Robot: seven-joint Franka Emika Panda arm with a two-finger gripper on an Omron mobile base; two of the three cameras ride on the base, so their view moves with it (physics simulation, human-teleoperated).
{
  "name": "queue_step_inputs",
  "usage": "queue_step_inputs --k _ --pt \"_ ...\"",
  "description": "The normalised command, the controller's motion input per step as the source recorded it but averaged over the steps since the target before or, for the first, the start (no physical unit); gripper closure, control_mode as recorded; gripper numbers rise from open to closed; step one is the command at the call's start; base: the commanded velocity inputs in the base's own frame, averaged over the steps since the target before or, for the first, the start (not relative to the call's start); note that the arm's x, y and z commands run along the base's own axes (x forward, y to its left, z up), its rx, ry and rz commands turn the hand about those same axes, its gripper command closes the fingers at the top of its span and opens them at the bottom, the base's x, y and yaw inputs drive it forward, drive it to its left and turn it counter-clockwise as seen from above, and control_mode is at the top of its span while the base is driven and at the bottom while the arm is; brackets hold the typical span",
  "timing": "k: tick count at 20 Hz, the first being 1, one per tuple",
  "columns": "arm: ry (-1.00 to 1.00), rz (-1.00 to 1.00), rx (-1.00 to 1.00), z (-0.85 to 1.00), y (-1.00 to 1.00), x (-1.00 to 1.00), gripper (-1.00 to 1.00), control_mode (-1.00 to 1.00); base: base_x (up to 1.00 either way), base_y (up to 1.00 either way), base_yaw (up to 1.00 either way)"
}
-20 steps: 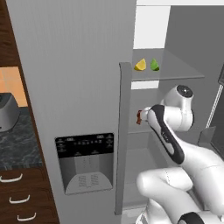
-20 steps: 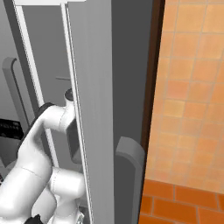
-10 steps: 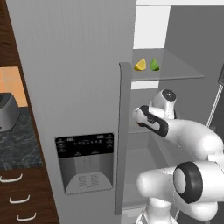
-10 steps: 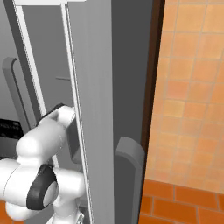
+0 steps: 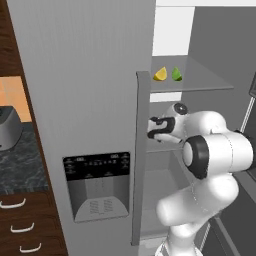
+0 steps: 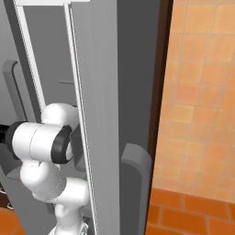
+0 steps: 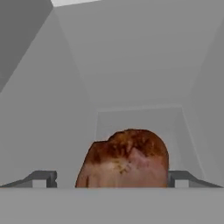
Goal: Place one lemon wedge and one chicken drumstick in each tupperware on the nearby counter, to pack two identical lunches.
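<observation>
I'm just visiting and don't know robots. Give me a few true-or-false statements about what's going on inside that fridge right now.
1. Two citrus wedges sit on a fridge shelf above the gripper. True.
2. Both wedges are yellow. False: one is yellow, one green.
3. The gripper is clamped shut with nothing near it. False: its jaws stand open on either side of a chicken drumstick.
4. A dispenser panel is on the closed fridge door. True.

A mottled reddish-brown cooked chicken drumstick (image 7: 124, 158), streaked with orange and pale pink, sits against plain pale grey fridge walls (image 7: 131, 65). On a grey shelf (image 5: 205, 82), a bright yellow lemon wedge (image 5: 160, 74) neighbours a lime green wedge (image 5: 176, 74). Dark grey-black marbled stone counter (image 5: 20, 165) tops dark wood drawers (image 5: 25, 230) with silver handles.
</observation>
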Motion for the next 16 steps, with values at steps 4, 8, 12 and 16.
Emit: queue_step_inputs --k 4,8,12,16 --pt "0.08 0.00 0.00 -0.73 -0.08 0.42 1.00 -1.00 0.00 0.00 0.00" --pt "0.11 0.00 -0.02 -0.74 -0.01 -0.48 1.00 -1.00 0.00 0.00 0.00" --pt "-0.11 0.02 -0.04 0.15 0.00 -1.00 1.00 -1.00 0.00 0.00 0.00" --pt "-0.12 0.06 -0.02 0.45 -0.01 -1.00 1.00 -1.00 0.00 0.00 0.00"
